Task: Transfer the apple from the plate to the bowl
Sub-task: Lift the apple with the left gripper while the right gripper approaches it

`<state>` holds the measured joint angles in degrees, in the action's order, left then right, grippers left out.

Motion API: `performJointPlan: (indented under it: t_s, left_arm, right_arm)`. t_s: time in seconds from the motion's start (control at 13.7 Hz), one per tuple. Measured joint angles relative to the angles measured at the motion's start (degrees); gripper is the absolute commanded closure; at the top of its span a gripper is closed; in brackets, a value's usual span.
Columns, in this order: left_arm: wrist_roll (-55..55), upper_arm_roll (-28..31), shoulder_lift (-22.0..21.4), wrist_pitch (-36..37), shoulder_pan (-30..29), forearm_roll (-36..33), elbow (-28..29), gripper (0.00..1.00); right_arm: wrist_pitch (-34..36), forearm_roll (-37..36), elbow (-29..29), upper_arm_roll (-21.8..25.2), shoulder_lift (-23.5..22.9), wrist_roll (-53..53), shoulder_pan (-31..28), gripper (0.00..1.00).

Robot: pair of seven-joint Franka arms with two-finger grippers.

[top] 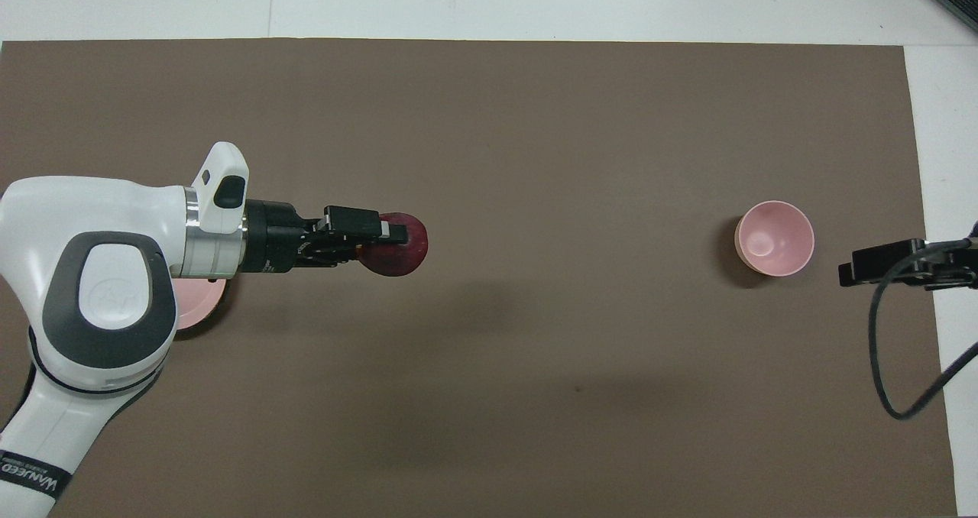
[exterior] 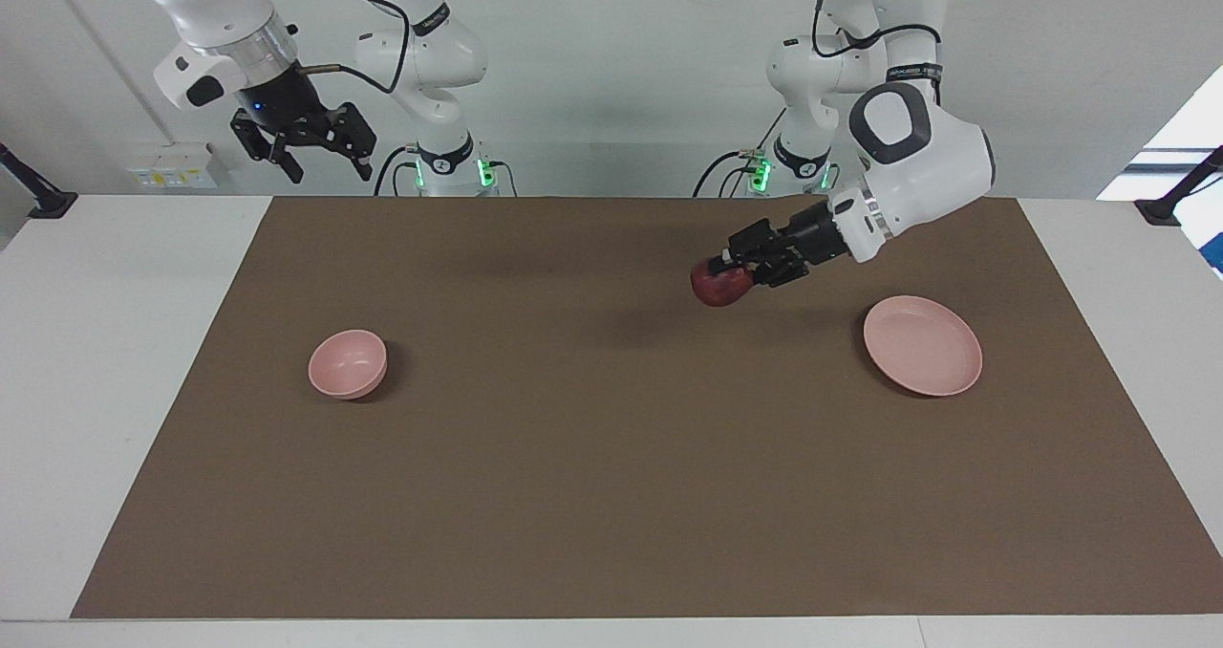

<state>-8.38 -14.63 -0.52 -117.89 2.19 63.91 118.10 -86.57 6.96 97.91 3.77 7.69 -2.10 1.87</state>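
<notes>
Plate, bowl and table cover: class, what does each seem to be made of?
Plate: probably matte plastic or melamine; even pale pink, no glare.
Bowl: the same look, one soft highlight inside.
Table cover: brown paper or card, likely; flat, dull, with straight cut edges.

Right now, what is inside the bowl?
Nothing shows in the bowl; its pink inside is bare in both views. The left gripper holds the apple up over the brown mat.

the apple [exterior: 719,286] hangs over the mat [exterior: 611,495] between plate [exterior: 922,345] and bowl [exterior: 348,364].
</notes>
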Motion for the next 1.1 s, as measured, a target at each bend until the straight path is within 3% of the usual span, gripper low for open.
performJointPlan:
  t_s: [0.29,0.59,1.1]
  left_arm:
    - [0.01,-4.57,-2.06,-4.53,-0.04,8.41,0.0,1.0]
    - [0.64,-13.58,-2.09,-19.94,-0.07,14.18,0.07,1.0]
    - [1.44,-19.37,-2.03,-29.59,-0.07,17.66,0.12,1.0]
  right_arm:
    - [-4.43,9.43,5.31,-0.42,-0.81,-9.23,0.29,0.0]
    - [-6.24,18.13,6.06,-0.8,-3.24,-23.17,3.09,0.0]
    - [-6.87,41.85,5.98,-0.3,-10.36,-36.35,1.59,0.0]
